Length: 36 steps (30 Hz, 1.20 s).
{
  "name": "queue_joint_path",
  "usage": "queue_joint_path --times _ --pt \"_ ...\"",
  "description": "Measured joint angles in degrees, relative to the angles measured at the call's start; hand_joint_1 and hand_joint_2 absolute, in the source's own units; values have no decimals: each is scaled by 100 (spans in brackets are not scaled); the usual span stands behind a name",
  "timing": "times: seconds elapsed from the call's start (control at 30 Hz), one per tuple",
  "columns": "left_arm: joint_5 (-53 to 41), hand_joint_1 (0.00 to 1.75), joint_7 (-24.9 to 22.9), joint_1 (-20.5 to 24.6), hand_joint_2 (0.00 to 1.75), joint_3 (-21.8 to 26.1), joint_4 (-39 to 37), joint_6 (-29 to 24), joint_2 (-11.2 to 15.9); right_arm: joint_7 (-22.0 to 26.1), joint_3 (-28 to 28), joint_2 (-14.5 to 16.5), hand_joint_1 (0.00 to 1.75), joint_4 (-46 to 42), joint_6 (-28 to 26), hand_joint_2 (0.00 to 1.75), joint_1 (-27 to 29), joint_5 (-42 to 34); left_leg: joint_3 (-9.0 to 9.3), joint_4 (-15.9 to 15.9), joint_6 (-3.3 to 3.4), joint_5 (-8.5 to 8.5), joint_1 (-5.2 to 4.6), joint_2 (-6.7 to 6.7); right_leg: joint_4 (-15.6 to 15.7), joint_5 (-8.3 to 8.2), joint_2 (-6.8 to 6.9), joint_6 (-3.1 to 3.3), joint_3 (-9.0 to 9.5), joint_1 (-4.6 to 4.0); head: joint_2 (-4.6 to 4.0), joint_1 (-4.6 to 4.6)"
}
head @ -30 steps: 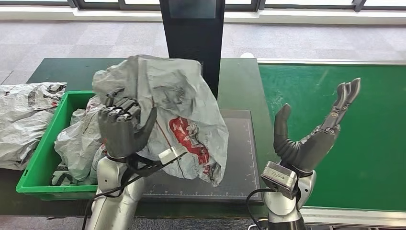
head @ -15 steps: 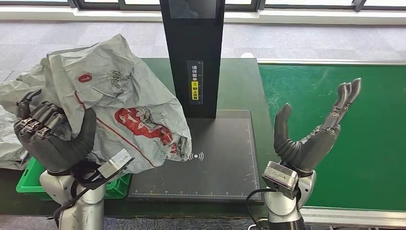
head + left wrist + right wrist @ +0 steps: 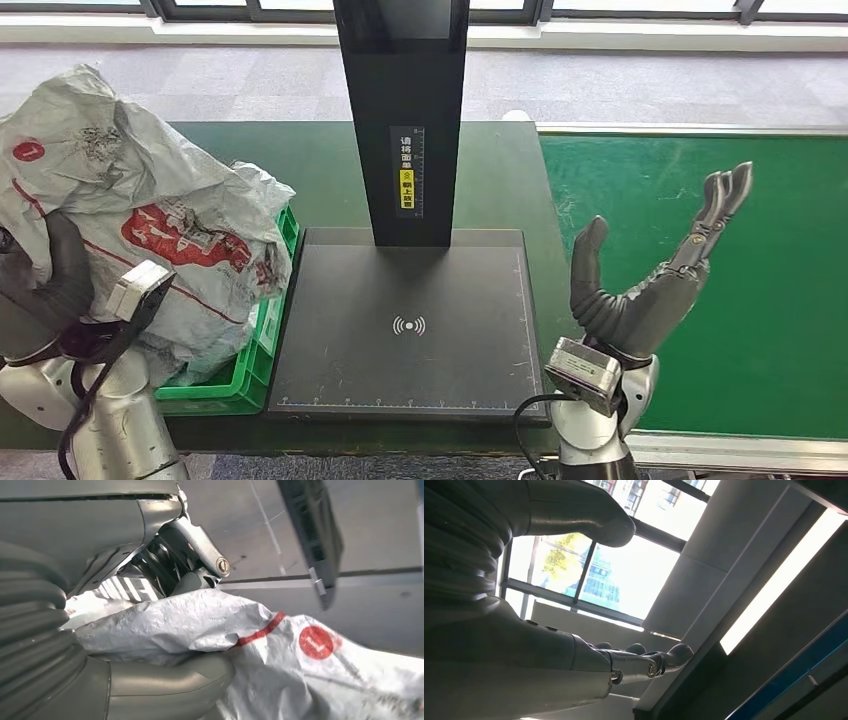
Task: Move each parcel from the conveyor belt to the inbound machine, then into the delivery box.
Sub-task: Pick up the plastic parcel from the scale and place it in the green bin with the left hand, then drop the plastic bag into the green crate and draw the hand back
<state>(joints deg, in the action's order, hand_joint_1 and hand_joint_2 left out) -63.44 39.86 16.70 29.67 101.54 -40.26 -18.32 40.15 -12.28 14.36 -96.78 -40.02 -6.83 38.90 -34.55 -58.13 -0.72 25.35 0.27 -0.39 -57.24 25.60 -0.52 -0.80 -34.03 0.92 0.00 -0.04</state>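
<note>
A: What is the left robot hand (image 3: 35,290) doing?

B: It grips the parcel (image 3: 130,220) — a crumpled grey plastic bag with red print — at the far left of the frame. The thick thumb (image 3: 165,680) presses into the bag's underside in the left wrist view, and the darker fingers (image 3: 175,565) curl over the other side, so the bag is pinched between them.

A: And where does the parcel sit?

B: Lifted over the green delivery box (image 3: 255,340) at lower left, its lower folds hanging into the box; whether it touches anything inside I cannot tell.

A: The right robot hand (image 3: 650,270)?

B: Released, holding nothing — palm turned inward, fingers straight and pointing up, thumb spread wide. It hangs at lower right, above the green conveyor belt, to the right of the black inbound machine (image 3: 410,320). The forearm rises nearly upright from the bottom edge.
</note>
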Motion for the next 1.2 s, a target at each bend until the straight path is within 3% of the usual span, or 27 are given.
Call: queue_joint_path --times 0.37,0.87,1.0,1.1,1.2 --pt "-224 175 21 300 175 722 -511 0 -95 -1 -9 0 0 0 0 175 -1 22 -2 0 0 1 0 -1 1 1 0 0 -2 0 0 0" --pt "-400 175 3 447 175 974 -964 0 -108 -2 -9 0 0 0 0 175 -1 26 -2 0 0 1 0 0 0 1 0 0 -2 0 1 0" --pt "-694 3 -246 451 175 974 -1047 1 -98 -1 -9 0 0 0 9 175 1 52 -2 0 0 1 0 0 1 1 0 0 -4 0 0 0" --pt "-1375 0 -936 423 175 777 -1107 0 -118 -2 -9 0 0 0 15 175 1 55 -2 -1 0 1 -1 -1 2 0 0 0 -4 0 0 0" --pt "-1985 0 -1612 381 44 431 -1160 0 -147 -2 -9 0 0 0 8 175 1 55 -2 -2 0 1 -1 -1 2 -1 1 -1 -3 2 0 0"
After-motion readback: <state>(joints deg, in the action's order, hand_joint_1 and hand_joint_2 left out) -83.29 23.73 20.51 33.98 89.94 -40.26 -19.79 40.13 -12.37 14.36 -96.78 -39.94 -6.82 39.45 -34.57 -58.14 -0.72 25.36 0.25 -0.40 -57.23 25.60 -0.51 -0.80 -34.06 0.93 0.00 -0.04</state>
